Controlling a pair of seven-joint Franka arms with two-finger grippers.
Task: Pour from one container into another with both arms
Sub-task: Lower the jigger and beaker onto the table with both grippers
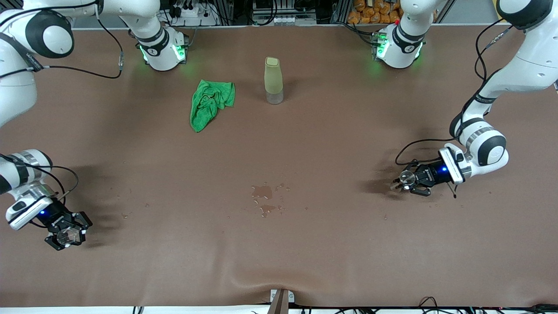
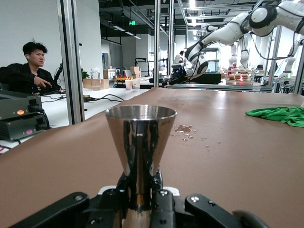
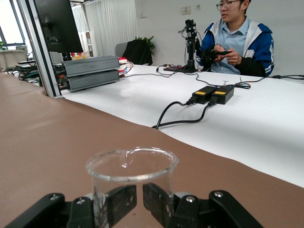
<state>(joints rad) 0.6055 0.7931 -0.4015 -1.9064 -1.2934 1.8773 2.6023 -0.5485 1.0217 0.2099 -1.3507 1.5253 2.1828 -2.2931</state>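
Right gripper [image 1: 65, 235] low at eight o'clock, fingers clamped; left gripper [image 1: 409, 181] low at three o'clock, clamped too, both arms stretched wide apart.

Metal cup's [image 2: 140, 142] base seems hidden by tool.

— Desk [image 1: 331, 244]: plain brown, darker wet blotches [image 1: 263, 192] mid-surface. Cloth [image 1: 210, 104]: bright green. Bottle [image 1: 273, 80]: pale yellow-green, clear at the base.

— Arms: white with black bands, green lights at the bases. Left gripper [image 1: 403, 183]: black, blue light, around a mirror-silver metal cup [image 2: 140, 142]. Right gripper [image 1: 72, 237]: black, blue light, around a colourless clear glass beaker [image 3: 129, 178].
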